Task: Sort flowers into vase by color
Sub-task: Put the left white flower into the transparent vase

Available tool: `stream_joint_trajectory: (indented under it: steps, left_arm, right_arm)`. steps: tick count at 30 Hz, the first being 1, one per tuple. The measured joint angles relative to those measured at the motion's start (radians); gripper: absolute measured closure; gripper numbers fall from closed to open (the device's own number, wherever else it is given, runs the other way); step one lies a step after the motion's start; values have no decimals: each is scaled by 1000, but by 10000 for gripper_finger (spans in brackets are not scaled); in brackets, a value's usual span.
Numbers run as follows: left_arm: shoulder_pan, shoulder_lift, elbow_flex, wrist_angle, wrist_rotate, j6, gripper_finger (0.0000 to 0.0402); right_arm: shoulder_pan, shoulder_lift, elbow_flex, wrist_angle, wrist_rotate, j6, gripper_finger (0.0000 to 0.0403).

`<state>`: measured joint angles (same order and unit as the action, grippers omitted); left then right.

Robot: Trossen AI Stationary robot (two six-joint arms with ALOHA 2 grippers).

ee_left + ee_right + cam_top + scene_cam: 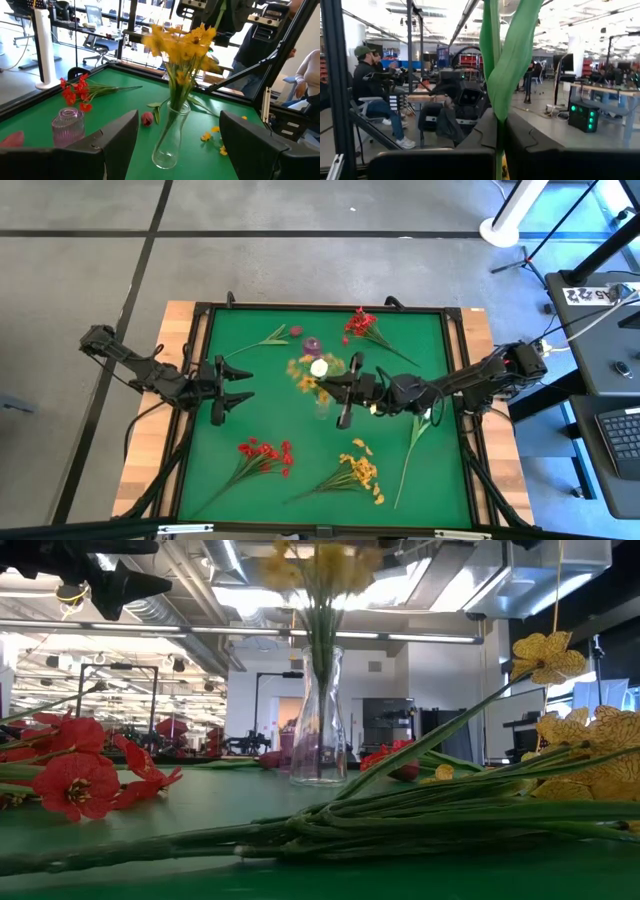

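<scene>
Green felt covers the framed table (pixel 255 420), with grey floor around it. At centre a clear vase (pixel 322 408) holds yellow flowers (pixel 182 42). The right gripper (pixel 347 390), beside it, pinches a green stem (pixel 496 65). The left gripper (pixel 232 390) waits partly open near the left edge. Red flowers (pixel 265 454) and loose yellow flowers (pixel 358 472) lie on the near side, with bare felt between them.

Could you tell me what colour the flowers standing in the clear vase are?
Yellow flowers in the clear vase; best seen in the left wrist view.
</scene>
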<state>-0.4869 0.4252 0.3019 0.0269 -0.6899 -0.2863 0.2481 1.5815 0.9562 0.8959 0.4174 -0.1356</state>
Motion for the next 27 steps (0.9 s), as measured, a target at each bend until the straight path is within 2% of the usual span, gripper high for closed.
stream_joint_trajectory:
  steps: [15,19,27]
  left_arm:
    - [0,0,0,-1,0,-2,130]
    - [0,0,0,-2,0,-3,130]
    - [0,0,0,-41,0,-28,130]
  right_arm:
    - [1,2,0,-158,26,77,379]
    - [10,-1,0,-179,51,80,350]
    - [60,-59,-1,-295,183,78,260]
